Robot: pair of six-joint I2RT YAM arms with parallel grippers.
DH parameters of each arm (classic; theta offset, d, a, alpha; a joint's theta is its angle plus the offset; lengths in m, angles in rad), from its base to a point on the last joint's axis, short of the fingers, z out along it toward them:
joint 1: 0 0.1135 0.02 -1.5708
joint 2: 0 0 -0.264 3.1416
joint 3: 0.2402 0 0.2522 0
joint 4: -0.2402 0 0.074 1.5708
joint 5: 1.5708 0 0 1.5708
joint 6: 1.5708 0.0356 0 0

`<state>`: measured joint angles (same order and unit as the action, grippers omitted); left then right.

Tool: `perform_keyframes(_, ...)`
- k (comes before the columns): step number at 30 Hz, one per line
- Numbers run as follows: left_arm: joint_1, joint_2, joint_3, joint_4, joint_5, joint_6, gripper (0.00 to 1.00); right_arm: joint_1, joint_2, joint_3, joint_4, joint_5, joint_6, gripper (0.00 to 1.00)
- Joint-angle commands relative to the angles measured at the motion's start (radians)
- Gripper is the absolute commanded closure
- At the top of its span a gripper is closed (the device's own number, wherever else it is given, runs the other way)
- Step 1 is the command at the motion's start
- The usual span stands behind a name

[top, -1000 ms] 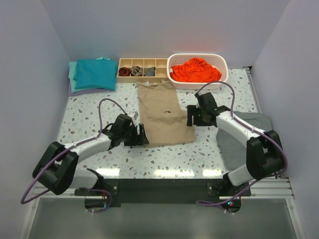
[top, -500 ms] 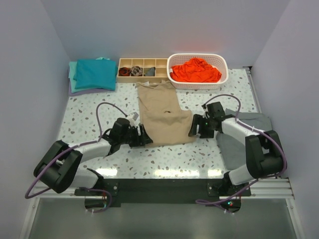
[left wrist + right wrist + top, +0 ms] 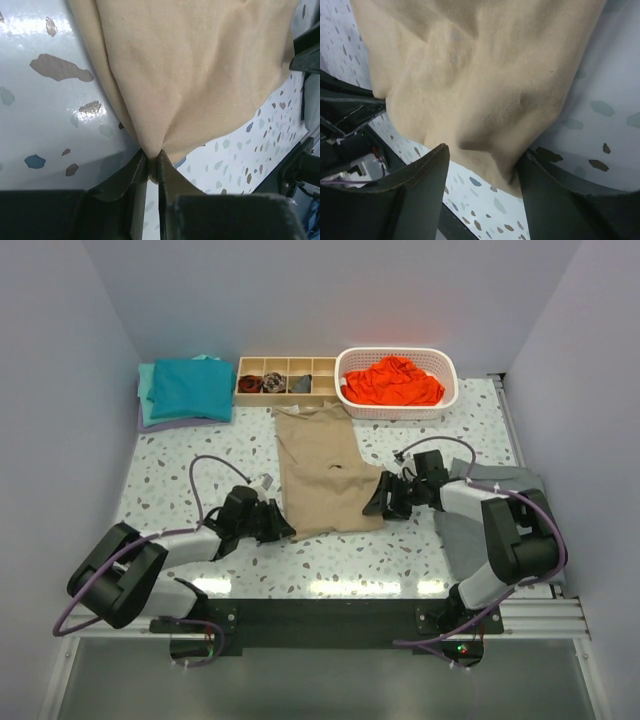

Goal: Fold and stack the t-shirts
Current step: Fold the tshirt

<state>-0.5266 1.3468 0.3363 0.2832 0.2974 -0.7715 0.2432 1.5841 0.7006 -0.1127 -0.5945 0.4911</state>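
A tan t-shirt (image 3: 325, 465) lies flat mid-table, part folded. My left gripper (image 3: 283, 530) sits at its near-left corner. The left wrist view shows that gripper (image 3: 152, 157) shut on a pinch of the tan cloth (image 3: 200, 75). My right gripper (image 3: 375, 502) is at the near-right corner. In the right wrist view the right gripper (image 3: 484, 152) is open, its fingers well apart with the tan corner (image 3: 470, 75) bunched between them. Folded teal t-shirts (image 3: 190, 388) lie at the back left. An orange-red t-shirt (image 3: 392, 380) fills the basket.
A white basket (image 3: 448, 390) stands at the back right, with a wooden divided tray (image 3: 285, 368) holding rolled socks to its left. A dark grey cloth (image 3: 515, 485) lies under the right arm near the table's right edge.
Both grippers came down to the tan shirt's near corners. The left one closed on its corner. The right one slid in onto the cloth and its jaws narrowed a little.
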Motion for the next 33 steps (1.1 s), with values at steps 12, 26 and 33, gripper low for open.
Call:
perform_keyframes(12, -0.032, -0.19, -0.037, -0.427, -0.132, 0.07, 1.0, 0.007, -0.189, -0.21, -0.157, 0.031, -0.04, 0.77)
perform_keyframes(26, -0.107, -0.345, -0.039, -0.565, -0.193, -0.048, 0.39, 0.008, -0.5, -0.245, -0.337, 0.182, 0.038, 0.31)
perform_keyframes(33, -0.107, -0.354, -0.043, -0.556, -0.188, -0.061, 0.36, 0.01, -0.444, -0.317, -0.193, 0.062, 0.118, 0.33)
